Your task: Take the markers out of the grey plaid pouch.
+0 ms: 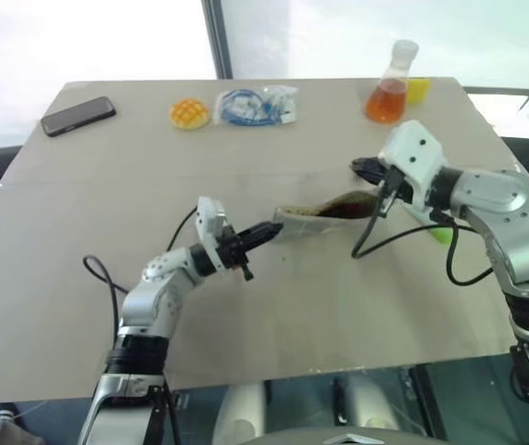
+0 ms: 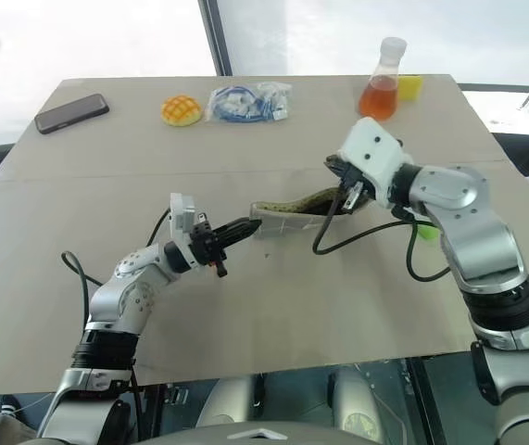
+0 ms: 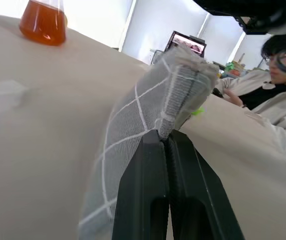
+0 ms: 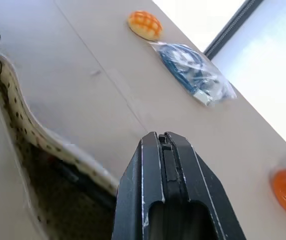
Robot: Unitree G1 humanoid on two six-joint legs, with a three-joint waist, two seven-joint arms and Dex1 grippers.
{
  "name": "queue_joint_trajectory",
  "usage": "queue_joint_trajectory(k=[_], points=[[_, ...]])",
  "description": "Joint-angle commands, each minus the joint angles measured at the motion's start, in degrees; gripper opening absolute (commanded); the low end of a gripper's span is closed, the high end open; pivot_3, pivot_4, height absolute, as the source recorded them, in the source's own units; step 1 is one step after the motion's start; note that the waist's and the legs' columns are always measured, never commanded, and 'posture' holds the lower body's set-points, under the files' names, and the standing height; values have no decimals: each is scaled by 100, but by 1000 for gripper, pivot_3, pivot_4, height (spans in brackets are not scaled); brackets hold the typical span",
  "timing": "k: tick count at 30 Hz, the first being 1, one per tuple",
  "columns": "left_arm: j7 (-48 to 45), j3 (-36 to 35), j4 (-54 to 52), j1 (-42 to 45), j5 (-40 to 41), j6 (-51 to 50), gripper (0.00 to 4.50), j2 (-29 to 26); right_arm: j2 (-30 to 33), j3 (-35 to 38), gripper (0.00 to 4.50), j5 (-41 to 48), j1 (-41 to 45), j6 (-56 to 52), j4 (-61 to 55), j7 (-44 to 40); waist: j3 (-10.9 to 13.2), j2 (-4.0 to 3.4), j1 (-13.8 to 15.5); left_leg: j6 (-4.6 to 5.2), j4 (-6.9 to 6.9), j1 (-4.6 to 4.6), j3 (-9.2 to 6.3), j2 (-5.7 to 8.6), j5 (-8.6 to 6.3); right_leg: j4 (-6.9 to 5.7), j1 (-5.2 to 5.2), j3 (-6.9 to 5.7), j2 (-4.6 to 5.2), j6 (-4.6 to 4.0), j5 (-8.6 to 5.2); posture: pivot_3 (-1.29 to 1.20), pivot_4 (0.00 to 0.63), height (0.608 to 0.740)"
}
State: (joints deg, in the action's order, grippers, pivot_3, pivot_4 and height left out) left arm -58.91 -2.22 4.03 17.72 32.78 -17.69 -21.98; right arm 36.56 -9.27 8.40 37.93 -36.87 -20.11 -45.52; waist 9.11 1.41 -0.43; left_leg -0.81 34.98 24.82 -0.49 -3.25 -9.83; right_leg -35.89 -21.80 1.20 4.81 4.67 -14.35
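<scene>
Pale beige tabletop (image 1: 107,278) carries the work, with bright windows behind its far edge. Along that far side lie a black phone (image 1: 78,115), a round yellow bun-shaped object (image 1: 189,113), a clear bag holding blue cable (image 1: 255,104), a glass flask of orange liquid (image 1: 389,88) and a small yellow block (image 1: 418,89); none belong to the task. Near the table's middle, the flat grey plaid fabric pouch with thin white grid lines (image 2: 287,213) is held by the left gripper only and lifted off the surface at its ends. The left gripper (image 1: 266,231) has its two black fingers pressed together on the pouch's near corner, as the left wrist view confirms. The right gripper (image 2: 336,169) has its fingers closed at the opposite end; the right wrist view shows nothing between their tips. The pouch mouth gapes, showing a spotted cream lining and a dark interior; a dark stick shape inside may be a marker, though this is not certain. One pale green marker (image 1: 438,232) appears to lie on the table beside the right arm, partly hidden. Judgement: the opening step is in hand, with extraction partly done. The next move calls for the right gripper to reach into the mouth while the other keeps the pouch steady.
</scene>
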Motion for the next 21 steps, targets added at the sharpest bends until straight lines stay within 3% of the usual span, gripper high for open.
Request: queue_joint_trajectory(k=[1, 2, 5, 8, 19, 20, 21], points=[[58, -53, -367, -74, 111, 16, 0, 77, 146, -286, 42, -39, 67, 159, 41, -331, 0, 0, 1, 0, 1, 1, 1, 1, 0, 1, 0, 0, 1, 0, 0, 0, 150, 740], [89, -62, -398, -101, 113, 2, 0, 91, 121, -313, 42, -36, 61, 170, 30, -328, 0, 0, -9, 0, 2, 1, 2, 1, 0, 1, 0, 1, 1, 0, 0, 0, 150, 740], [246, -159, -446, -142, 156, -54, 0, 140, 59, -160, 844, 188, 25, -25, -230, -327, 0, 0, -14, 1, 0, 1, 0, 0, 0, 0, -2, 1, -1, 5, 3, 0, 150, 740], [297, -187, -457, -152, 171, -43, 0, 144, 95, 14, 2232, 324, -124, -201, -385, -243, 0, 1, -10, 1, -1, 1, -2, -1, 0, 0, -1, 0, -2, 7, 4, 0, 150, 740], [168, -190, -385, -70, 169, -48, 0, 100, -59, -88, 2232, 197, -461, -225, 35, 77, 0, 1, -19, 0, 2, -1, 0, 0, 0, -1, 0, 1, -1, 1, 0, 0, 150, 740], [136, -177, -386, -72, 161, -46, 0, 91, -87, -109, 1732, 181, -455, -200, 133, 87, 0, 1, -20, 0, 2, -1, 0, 0, 0, -1, 0, 0, -1, 1, 1, 0, 150, 740], [87, -154, -390, -83, 141, -33, 0, 74, -152, -91, 1509, 242, -437, -296, 215, 90, 0, 1, -18, 0, 2, -1, 0, 0, 0, -1, 0, 1, -2, 1, 1, 0, 150, 740]])
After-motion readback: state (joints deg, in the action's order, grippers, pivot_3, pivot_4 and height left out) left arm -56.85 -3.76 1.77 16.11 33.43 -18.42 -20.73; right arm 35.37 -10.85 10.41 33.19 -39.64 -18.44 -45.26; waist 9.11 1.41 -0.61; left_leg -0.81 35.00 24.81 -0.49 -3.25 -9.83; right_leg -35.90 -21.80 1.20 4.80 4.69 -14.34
